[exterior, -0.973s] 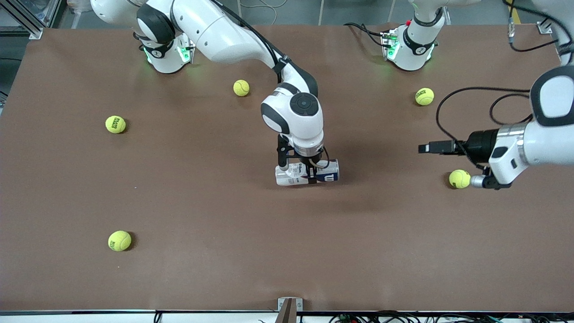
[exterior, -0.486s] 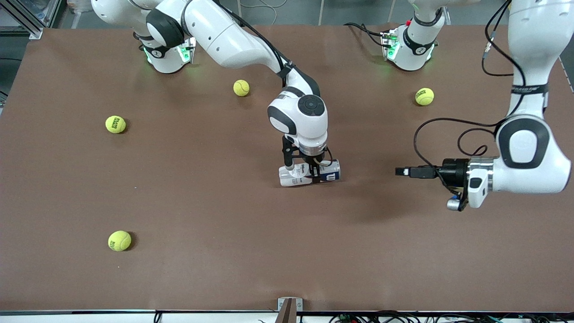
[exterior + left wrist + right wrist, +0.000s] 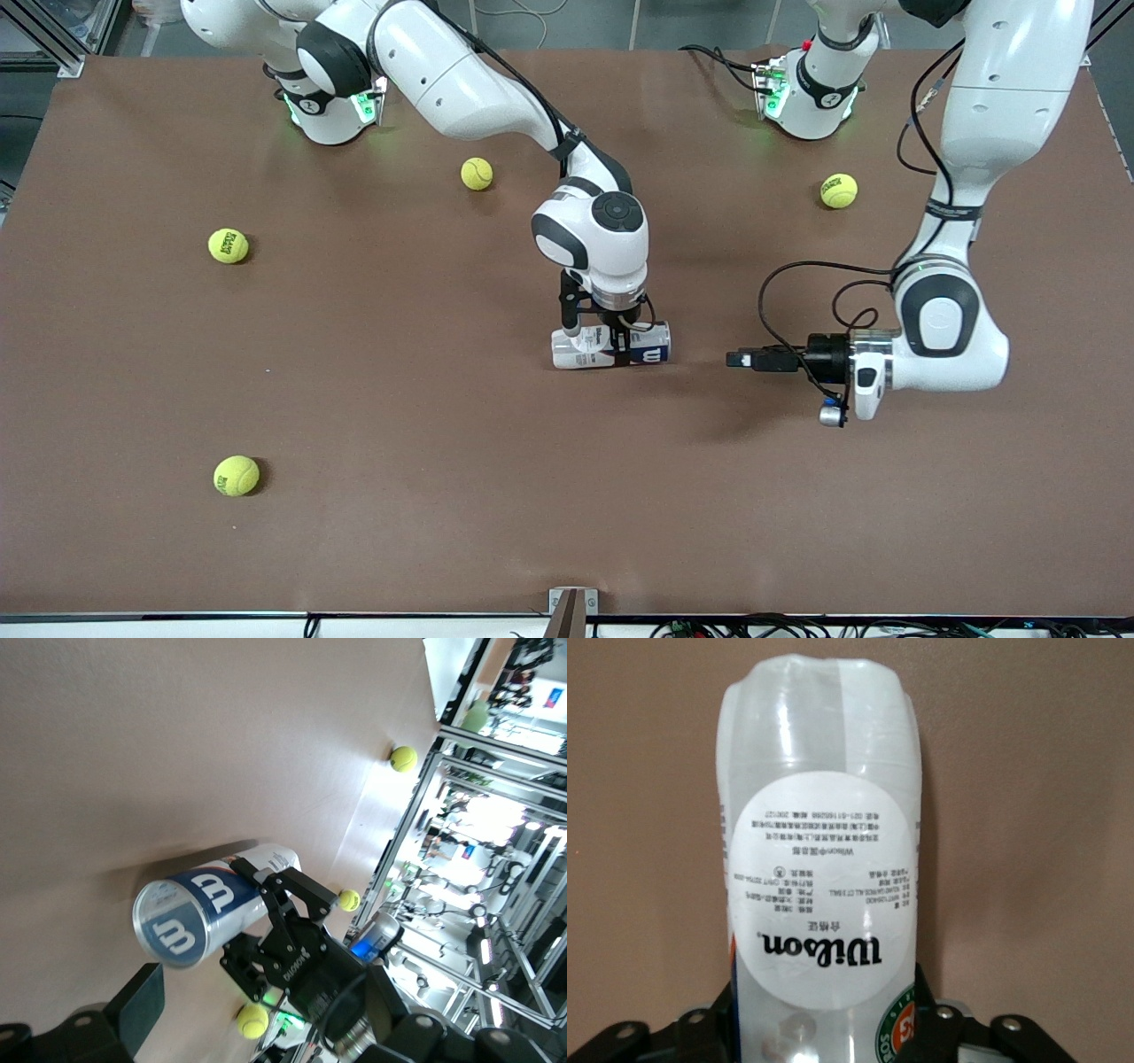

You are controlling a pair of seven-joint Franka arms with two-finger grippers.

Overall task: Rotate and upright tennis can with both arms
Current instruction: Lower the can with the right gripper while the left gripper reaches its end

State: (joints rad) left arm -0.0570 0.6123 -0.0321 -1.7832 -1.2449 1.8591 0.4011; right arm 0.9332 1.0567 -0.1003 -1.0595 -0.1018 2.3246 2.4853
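The tennis can (image 3: 580, 354) lies on its side in the middle of the brown table (image 3: 399, 399), its navy end with the white "W" (image 3: 182, 926) turned toward the left arm's end. My right gripper (image 3: 623, 344) comes straight down on the can's middle, one finger against each side (image 3: 826, 992), shut on it. My left gripper (image 3: 737, 359) lies level well above the table, a short gap from the navy end and pointing at it. It is open with nothing in it, and both finger pads show in the left wrist view.
Several yellow-green tennis balls lie scattered: one (image 3: 477, 174) near the right arm's base, one (image 3: 838, 190) near the left arm's base, two (image 3: 229, 245) (image 3: 236, 475) toward the right arm's end. The left arm's cable loops (image 3: 797, 283) hang above its wrist.
The left arm has swung in from its end of the table, bringing its level gripper lower and much closer to the can's navy end. The right gripper stayed on the can, which settled a little.
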